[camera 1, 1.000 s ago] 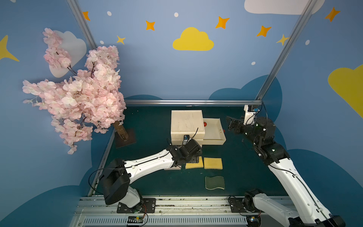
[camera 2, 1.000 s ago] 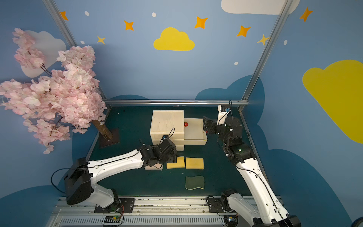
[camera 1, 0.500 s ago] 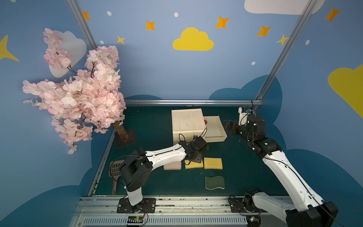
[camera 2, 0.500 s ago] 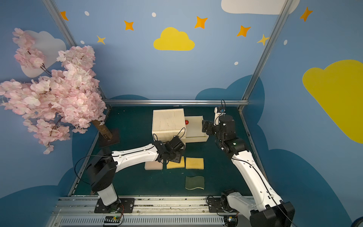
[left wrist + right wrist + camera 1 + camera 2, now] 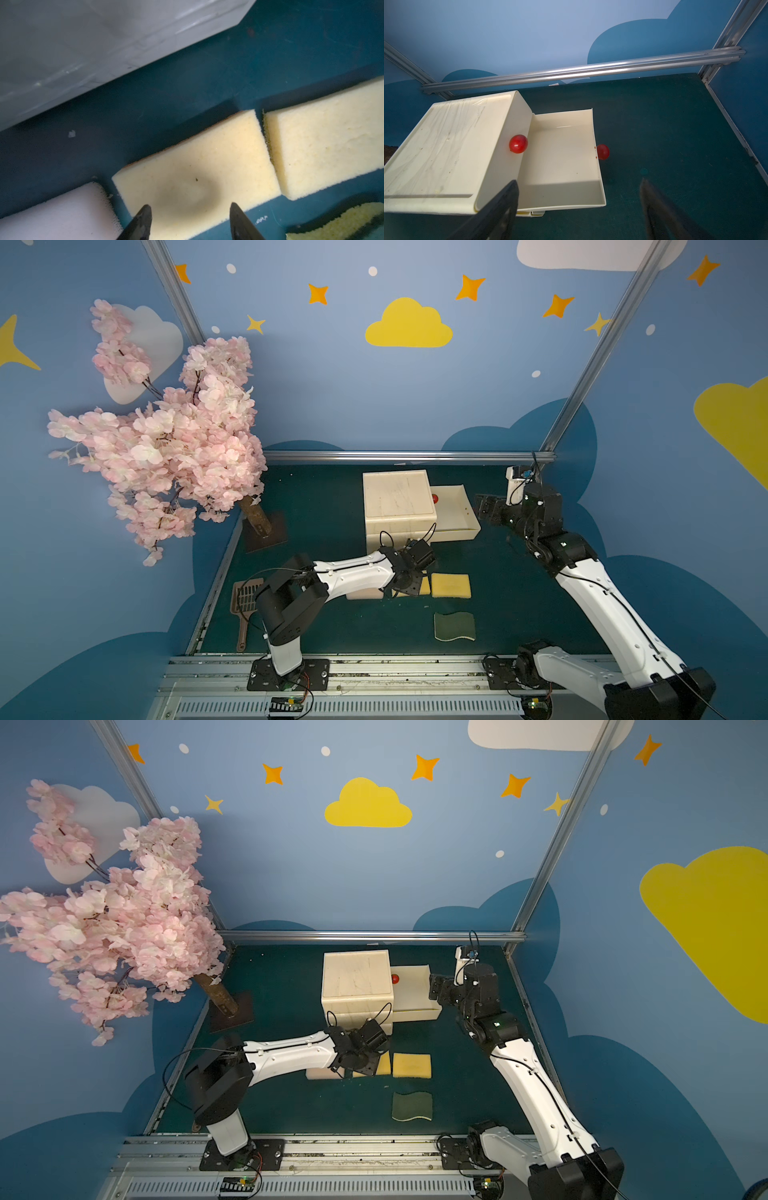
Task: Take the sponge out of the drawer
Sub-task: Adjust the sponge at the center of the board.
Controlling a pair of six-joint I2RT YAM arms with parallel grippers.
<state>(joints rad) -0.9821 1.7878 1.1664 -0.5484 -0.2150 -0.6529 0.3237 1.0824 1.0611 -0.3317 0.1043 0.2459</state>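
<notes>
The cream drawer (image 5: 457,526) (image 5: 415,1013) (image 5: 600,166) stands pulled out of the cabinet (image 5: 397,493) (image 5: 446,145), and its inside is bare. A yellow sponge (image 5: 197,162) (image 5: 424,585) (image 5: 385,1064) lies flat on the green mat in front of the cabinet. My left gripper (image 5: 190,215) (image 5: 406,592) (image 5: 362,1071) points down over it, jaws apart, both tips above its top face. My right gripper (image 5: 579,181) (image 5: 482,508) (image 5: 434,990) hangs open beside the drawer's front, holding nothing.
Beside the yellow sponge lie a second yellow sponge (image 5: 451,585) (image 5: 328,135), a white sponge (image 5: 363,594) (image 5: 52,212) and a green wavy sponge (image 5: 454,626). Red knobs (image 5: 518,143) (image 5: 602,151) sit on the drawers. A blossom tree (image 5: 166,448) and a brown scoop (image 5: 245,605) stand at left.
The left arm's elbow has swung rightward while its gripper stayed over the yellow sponge, jaws narrowing. The right arm shifted slightly near the drawer front, still open.
</notes>
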